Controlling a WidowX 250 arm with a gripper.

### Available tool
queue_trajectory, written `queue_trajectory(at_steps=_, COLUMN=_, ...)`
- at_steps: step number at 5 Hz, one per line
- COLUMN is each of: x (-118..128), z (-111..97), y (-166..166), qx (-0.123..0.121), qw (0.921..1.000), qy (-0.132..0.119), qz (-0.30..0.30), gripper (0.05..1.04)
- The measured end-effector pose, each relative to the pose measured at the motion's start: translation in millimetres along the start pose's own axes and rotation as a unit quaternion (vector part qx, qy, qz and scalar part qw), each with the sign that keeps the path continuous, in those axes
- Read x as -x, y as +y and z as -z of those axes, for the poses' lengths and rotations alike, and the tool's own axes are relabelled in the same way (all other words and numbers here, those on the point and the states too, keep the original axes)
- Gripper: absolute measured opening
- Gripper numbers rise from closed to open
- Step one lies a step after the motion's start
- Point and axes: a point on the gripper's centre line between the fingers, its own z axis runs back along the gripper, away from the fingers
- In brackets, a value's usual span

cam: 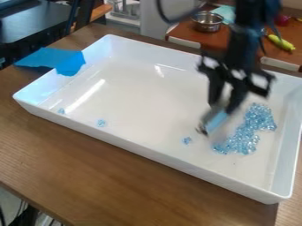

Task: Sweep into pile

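Brown wooden worktop [100, 176] is supporting a white, high-walled rectangular tray [147, 152]. Over it, the black two-finger pincer [226, 104] is clamping a small light-blue, flat tool [217, 119], its fingers closing to the tool's thickness; the tilted edge is pointing low, presumably for pushing. Alongside, glassy pale-blue beads [258, 118] are forming an elongated heap; stray beads [187, 141] are lying apart, probably needing gathering.

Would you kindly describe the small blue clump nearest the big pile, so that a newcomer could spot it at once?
Find the white tray, then the large blue pile at its right side in the view. Just left of the pile's lower end sits the small blue clump; the two other small clumps lie much farther left.
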Motion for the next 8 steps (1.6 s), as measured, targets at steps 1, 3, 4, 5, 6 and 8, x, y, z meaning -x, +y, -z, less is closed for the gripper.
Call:
queue_trajectory(at_steps=1, x=9, z=-25, y=62, qx=0.02, qw=0.9988, qy=-0.007, qz=-0.044, gripper=0.343)
queue_trajectory(at_steps=3, x=39, z=-23, y=150, qx=-0.024, qw=0.9986, qy=0.01, qz=-0.046, gripper=0.343)
queue_trajectory(at_steps=4, x=60, z=-2, y=184, qx=-0.059, qw=0.9977, qy=0.012, qz=-0.032, gripper=0.343)
queue_trajectory(at_steps=5, x=71, z=14, y=202, qx=-0.1, qw=0.9946, qy=-0.001, qz=-0.028, gripper=0.343)
queue_trajectory(at_steps=6, x=76, z=23, y=212, qx=-0.141, qw=0.9896, qy=-0.002, qz=-0.027, gripper=0.343)
queue_trajectory(at_steps=8, x=84, z=31, y=209, qx=-0.173, qw=0.9846, qy=-0.003, qz=-0.021, gripper=0.343)
